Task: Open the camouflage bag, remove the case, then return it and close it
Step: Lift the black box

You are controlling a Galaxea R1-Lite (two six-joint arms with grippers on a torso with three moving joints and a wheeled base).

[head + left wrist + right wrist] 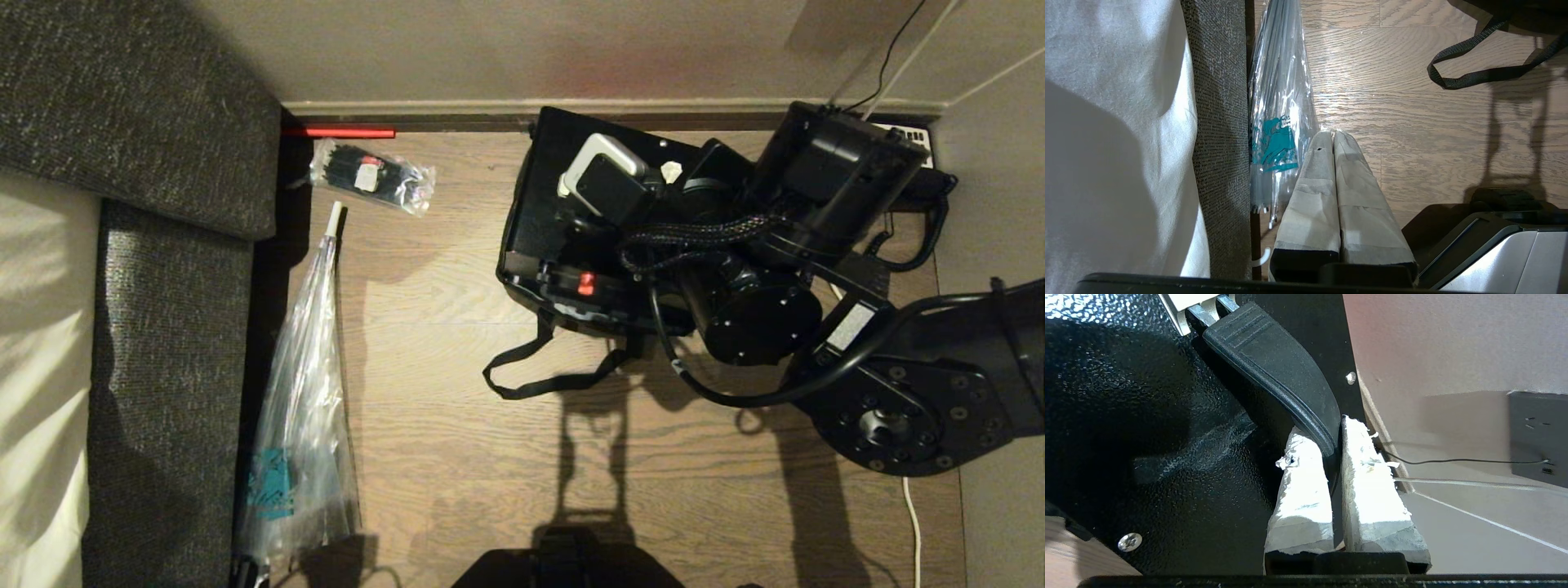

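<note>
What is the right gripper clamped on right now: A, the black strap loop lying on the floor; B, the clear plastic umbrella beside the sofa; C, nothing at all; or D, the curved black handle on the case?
D: in the right wrist view the right gripper has its taped fingers closed on either side of the curved black handle fixed to the case.

You have open wooden floor (457, 425) in the middle, between the long clear plastic umbrella (302, 408) lying along the sofa (171, 269) and the black case (539, 220) near the back wall (490, 49). A small plastic packet (371, 174) blocks the back left corner. The loose black strap (547, 371) trails in front of the case. On the right, the robot's own arm (898, 384) crowds the space beside the case.
</note>
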